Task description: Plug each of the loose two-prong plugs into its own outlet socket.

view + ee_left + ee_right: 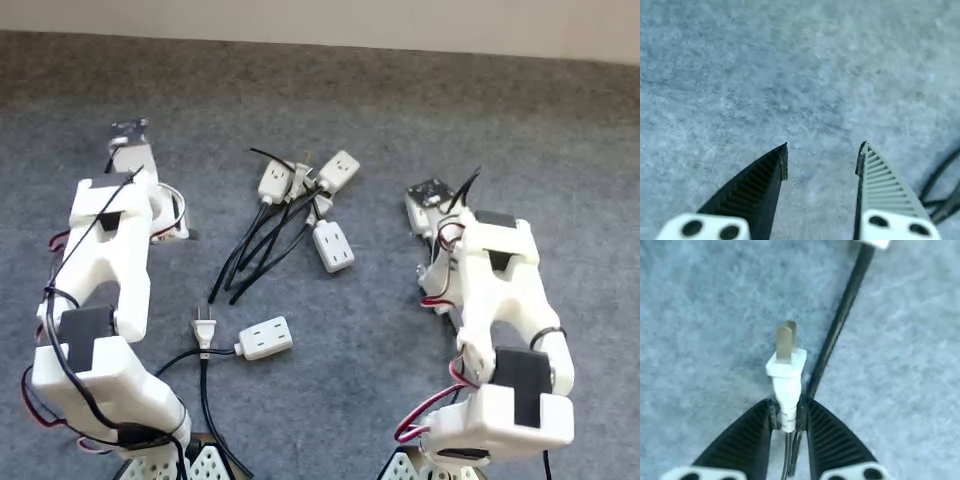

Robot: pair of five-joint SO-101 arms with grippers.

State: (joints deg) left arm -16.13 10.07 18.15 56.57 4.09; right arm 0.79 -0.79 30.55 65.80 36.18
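- The right jaws are pinching a white two-prong plug by its back end. Its prongs point away from the jaws, just over the grey counter.
- The left jaws are part open with nothing between them, over bare counter.
- I think one plug is picked up and now needs a socket.
- Next, the two prongs must line up with the slots of a free socket and go straight in. The socket may slide, so the left jaws might have to hold it.
- The right wrist view shows the pinch up close, with a black cord just beside the plug. The high view does not let you judge that pinch.
- The high view shows where things lie. There is a bunch of outlet sockets with tangled cords between the arms. Nearer the arm bases is a lone socket, with another loose plug just beside it.
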